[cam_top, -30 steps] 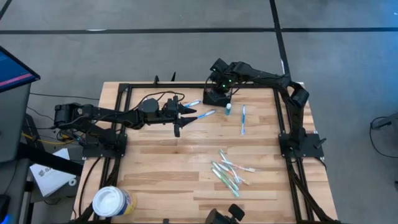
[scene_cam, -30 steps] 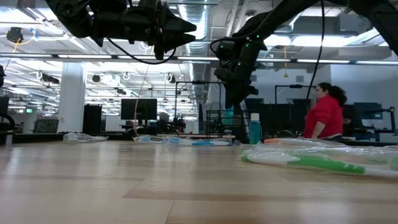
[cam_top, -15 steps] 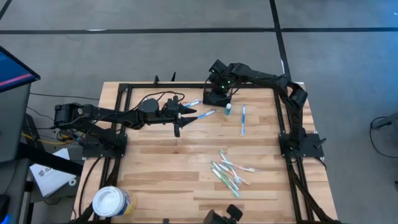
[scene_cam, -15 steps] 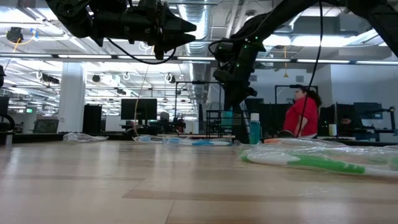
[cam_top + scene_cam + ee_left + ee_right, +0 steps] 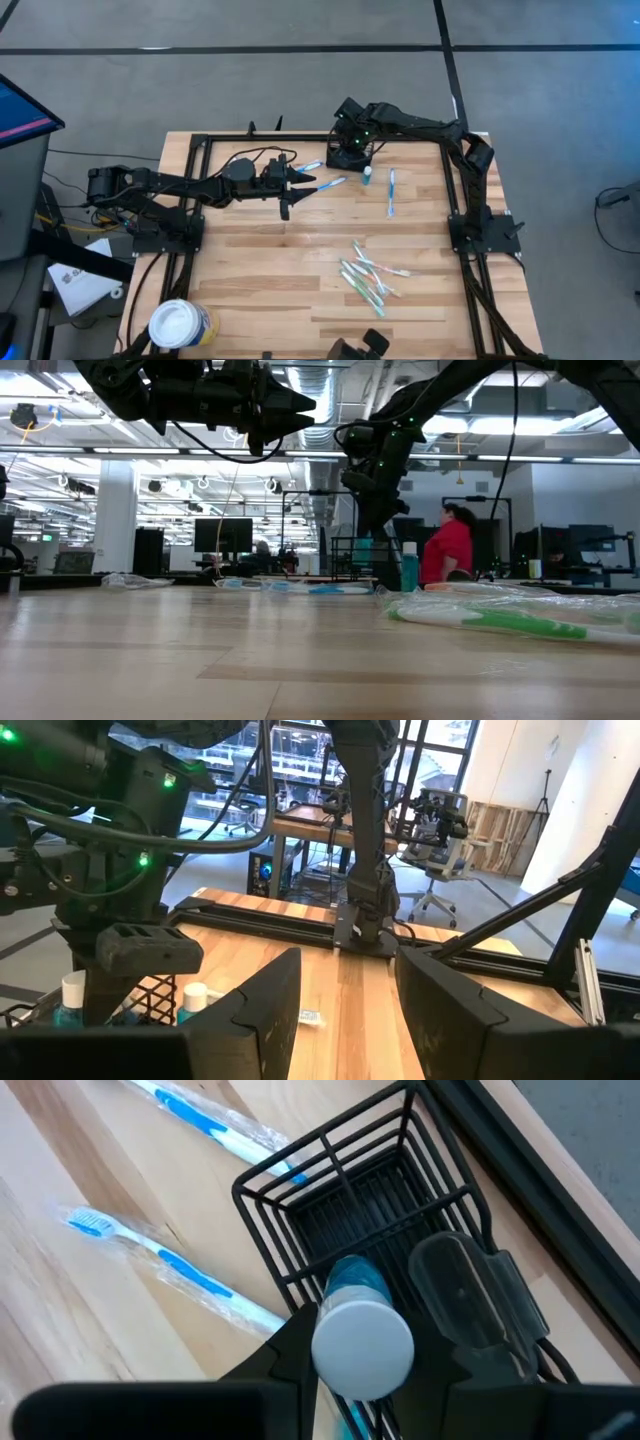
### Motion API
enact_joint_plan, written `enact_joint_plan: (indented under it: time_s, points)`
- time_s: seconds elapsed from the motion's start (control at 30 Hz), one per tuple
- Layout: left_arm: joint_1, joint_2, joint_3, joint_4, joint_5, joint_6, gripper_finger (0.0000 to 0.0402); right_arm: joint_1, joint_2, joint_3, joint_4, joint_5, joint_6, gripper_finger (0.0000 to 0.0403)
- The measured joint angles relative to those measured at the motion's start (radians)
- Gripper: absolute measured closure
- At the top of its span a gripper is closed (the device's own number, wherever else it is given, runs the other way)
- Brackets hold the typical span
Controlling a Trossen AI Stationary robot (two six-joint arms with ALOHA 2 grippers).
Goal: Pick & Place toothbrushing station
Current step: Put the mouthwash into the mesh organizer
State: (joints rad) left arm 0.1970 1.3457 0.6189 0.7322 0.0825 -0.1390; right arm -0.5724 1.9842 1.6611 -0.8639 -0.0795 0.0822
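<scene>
Arms stretch over the wooden counter (image 5: 260,270): the left arm is held high and level, its left claw (image 5: 300,183) with fingers parted and holding nothing, beside wrapped toothbrushes (image 5: 328,183). At the far edge the right arm bends down, its right claw (image 5: 365,1342) gripping a white-capped blue tube over the toothbrushing station (image 5: 375,1185), a black wire caddy. Loose toothbrushes (image 5: 370,275) lie nearer; a white tub (image 5: 178,325) sits at the near left corner.

You have a small black rectangular wire-mesh caddy (image 5: 370,1230) standing upright near the middle of the table's far edge, just inside the black frame rail. Its compartments open upward; one holds a blue bottle with a white cap (image 5: 362,1342).
</scene>
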Motion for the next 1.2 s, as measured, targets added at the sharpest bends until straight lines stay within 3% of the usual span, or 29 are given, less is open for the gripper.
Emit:
enact_joint_plan:
  time_s: [0.9, 1.2]
  points:
    - [0.000, 0.000, 0.000, 0.000, 0.000, 0.000, 0.0245, -0.005, 0.000, 0.000, -0.025, -0.001, -0.014, 0.0315]
    - [0.000, 0.000, 0.000, 0.000, 0.000, 0.000, 0.0245, -0.005, 0.000, 0.000, -0.025, -0.003, -0.014, 0.0293]
